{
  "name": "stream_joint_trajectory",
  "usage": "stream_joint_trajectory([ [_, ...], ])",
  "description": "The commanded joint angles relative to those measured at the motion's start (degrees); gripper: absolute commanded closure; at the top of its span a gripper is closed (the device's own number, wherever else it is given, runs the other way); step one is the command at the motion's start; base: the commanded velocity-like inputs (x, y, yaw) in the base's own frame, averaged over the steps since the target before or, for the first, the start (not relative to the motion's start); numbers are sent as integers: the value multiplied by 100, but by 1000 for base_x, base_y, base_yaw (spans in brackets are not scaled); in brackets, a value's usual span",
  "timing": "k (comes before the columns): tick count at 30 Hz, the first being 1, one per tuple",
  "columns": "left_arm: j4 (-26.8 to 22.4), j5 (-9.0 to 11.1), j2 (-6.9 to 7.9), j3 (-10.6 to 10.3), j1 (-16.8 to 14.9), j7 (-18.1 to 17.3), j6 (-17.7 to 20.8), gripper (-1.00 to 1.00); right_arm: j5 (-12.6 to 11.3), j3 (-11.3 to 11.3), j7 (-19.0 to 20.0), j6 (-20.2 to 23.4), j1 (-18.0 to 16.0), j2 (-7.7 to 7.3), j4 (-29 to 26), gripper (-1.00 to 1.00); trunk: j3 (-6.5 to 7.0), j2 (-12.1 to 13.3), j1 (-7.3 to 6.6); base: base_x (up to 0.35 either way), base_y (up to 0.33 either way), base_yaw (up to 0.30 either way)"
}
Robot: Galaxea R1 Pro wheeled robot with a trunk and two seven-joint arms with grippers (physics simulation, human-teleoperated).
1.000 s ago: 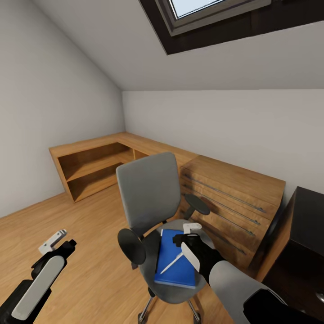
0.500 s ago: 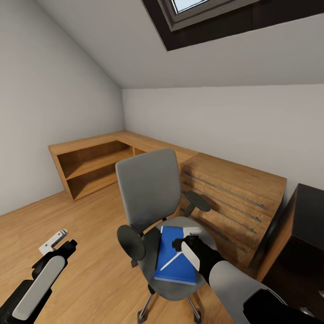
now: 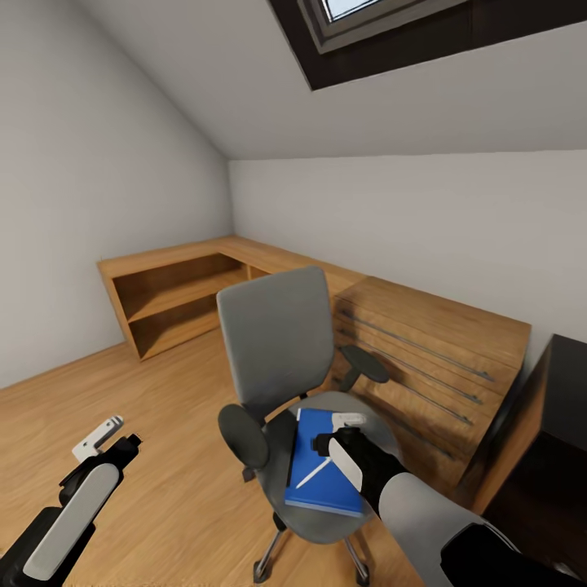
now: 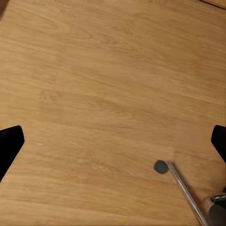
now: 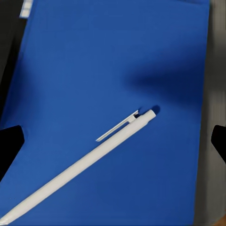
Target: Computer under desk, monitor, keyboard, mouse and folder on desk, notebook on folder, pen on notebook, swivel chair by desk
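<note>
Vs. 1.0 s ago: whole head view is shifted slightly (camera move), so the swivel chair sits a bit further right in frame. Right gripper is seen lower over the seat, nearer the folder; its white tip was raised higher before. Left gripper is held as before, over bare wood floor at near left.

Counted: 1 swivel chair, 1 blue folder lying flat on its seat, 1 white pen resting diagonally on the folder, 1 low wood shelf unit along the far wall, 1 wood drawer unit right of the chair, 1 black desk edge at far right, 1 skylight.

Right wrist view: folder and pen are seen directly below; both finger tips are set wide apart at the frame edges, nothing gripped — released. Left wrist view: floor and 1 chair castor are seen; fingers likewise spread, empty.
</note>
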Motion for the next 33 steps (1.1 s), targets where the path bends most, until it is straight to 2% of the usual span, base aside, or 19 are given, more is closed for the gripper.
stream_joint_trajectory([
  [1,-7,7,5,-8,-5,34,44,-100,-38,29,-44,21,-4,0,0,-100,-8,-3,0,0,0,238],
  [7,-7,4,-3,-15,-5,36,44,-100,-37,10,-41,21,-5,0,8,-100,-16,-3,0,0,0,105],
  [10,-90,-6,-101,-113,-5,44,67,-100,-35,11,-34,18,-5,0,19,-100,-16,-3,0,0,0,0],
  [12,-93,-6,-115,-178,-5,44,67,-100,-34,11,-33,18,-5,0,20,-100,-16,-3,0,0,0,0],
  [16,-194,13,-191,-201,-5,51,70,-100,-42,16,-28,22,-5,0,24,-100,-16,-3,0,0,0,0],
  [25,-337,27,-214,-214,-5,54,71,-100,-46,20,-27,24,-5,0,25,-100,-16,-3,0,0,0,0],
  [33,-341,28,-214,-218,-5,55,71,-100,-46,20,-27,23,-5,0,25,-100,-160,-324,175,0,0,0],
])
